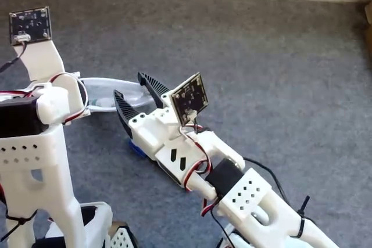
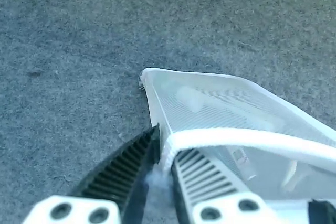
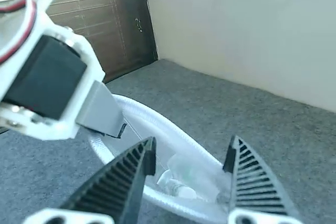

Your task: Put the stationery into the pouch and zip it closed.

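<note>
The pouch (image 1: 109,93) is translucent white mesh with a white zip rim and lies open on the grey carpet. My left gripper (image 2: 165,149) is shut on the pouch's (image 2: 220,106) rim near one end. My right gripper (image 1: 128,85) hovers open just above the pouch mouth (image 3: 157,132), its black fingers (image 3: 134,174) spread to either side and nothing between them. Pale stationery pieces (image 3: 177,184) lie inside the pouch. A small blue item (image 1: 138,148) lies on the carpet, partly hidden under the right arm.
The left arm's white body (image 3: 47,77) stands close beside my right gripper. Grey carpet (image 1: 279,68) stretches bare to the right and back. A pale wall (image 3: 252,30) and a dark blind (image 3: 105,19) close off the far side.
</note>
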Robot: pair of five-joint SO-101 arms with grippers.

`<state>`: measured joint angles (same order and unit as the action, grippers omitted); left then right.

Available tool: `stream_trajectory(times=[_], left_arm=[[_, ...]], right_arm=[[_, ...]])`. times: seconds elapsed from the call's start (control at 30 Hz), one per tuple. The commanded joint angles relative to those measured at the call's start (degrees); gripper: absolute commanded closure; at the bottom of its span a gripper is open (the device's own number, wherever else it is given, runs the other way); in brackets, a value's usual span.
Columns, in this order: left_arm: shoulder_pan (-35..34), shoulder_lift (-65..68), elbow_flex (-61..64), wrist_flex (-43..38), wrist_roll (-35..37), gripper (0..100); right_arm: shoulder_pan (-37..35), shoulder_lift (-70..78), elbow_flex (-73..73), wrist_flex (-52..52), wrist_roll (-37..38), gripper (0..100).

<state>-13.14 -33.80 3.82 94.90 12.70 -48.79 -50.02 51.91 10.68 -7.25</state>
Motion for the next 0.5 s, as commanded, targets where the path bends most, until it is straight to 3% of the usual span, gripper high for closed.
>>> stream_trajectory(times=[0.0, 0.3, 0.47], left_arm=[[0.84, -0.22, -0.31, -1.05, 0.44, 99], [0.48, -0.31, -0.22, -0.88, 0.53, 99], [-3.12, -0.48, -0.22, -0.7, 0.53, 99]], right_arm=[[0.04, -1.01, -4.62, 1.71, -0.62, 79.3], [2.86, -1.01, -17.45, 18.15, -0.79, 79.3], [5.85, -0.92, -25.98, 30.2, -0.79, 79.3]])
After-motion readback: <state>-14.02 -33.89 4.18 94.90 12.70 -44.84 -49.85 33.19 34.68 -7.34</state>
